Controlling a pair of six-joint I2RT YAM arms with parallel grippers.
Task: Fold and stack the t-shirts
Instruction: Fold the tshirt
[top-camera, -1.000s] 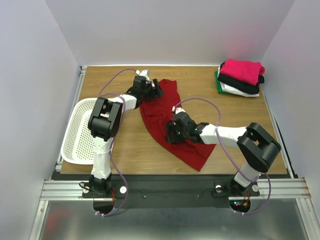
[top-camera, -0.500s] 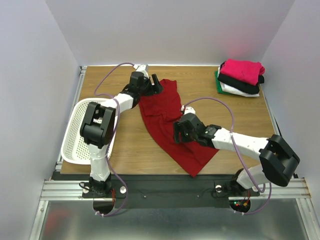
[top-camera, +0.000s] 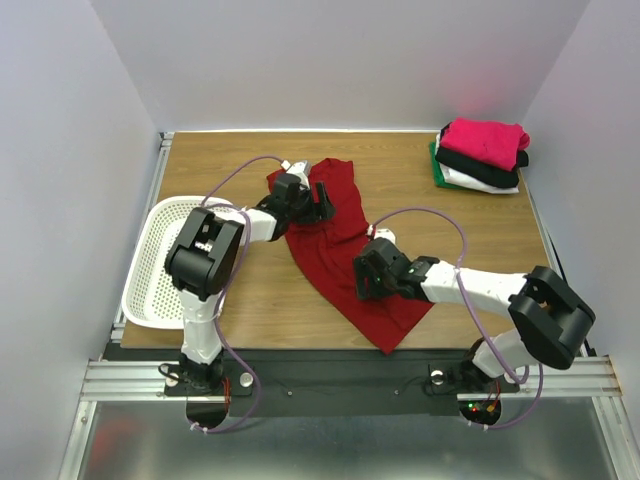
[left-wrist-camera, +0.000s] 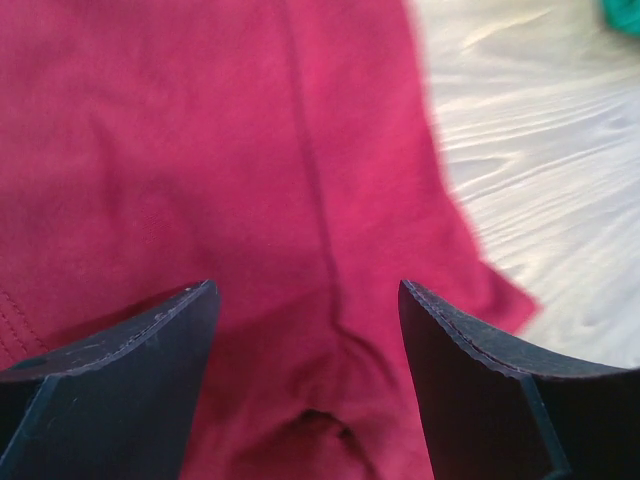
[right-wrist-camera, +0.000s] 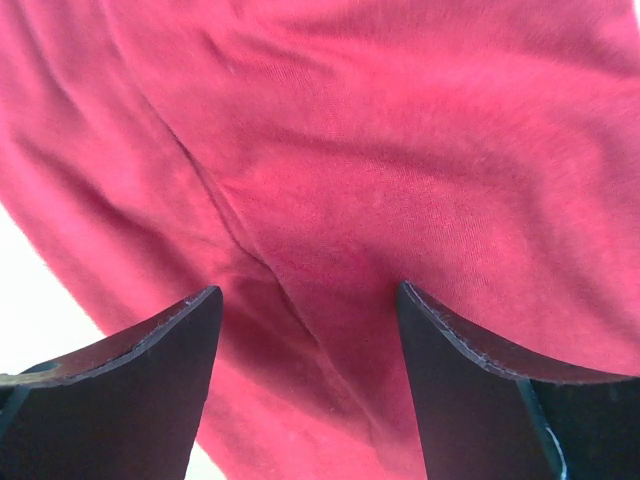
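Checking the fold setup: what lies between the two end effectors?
Top view: only dark red t-shirt cloth spans from left end effector to right end effector.

My left jaws and right jaws both stand wide apart, low over the dark red shirt (top-camera: 330, 250). It lies slantwise down the middle of the desk (top-camera: 500, 225) and fills the gap in each. Bare wood is free to its right, up to the folded stack (top-camera: 482, 152) in the far right corner. The white basket (top-camera: 150, 270) blocks the left edge, with a narrow bare strip between it and the shirt.
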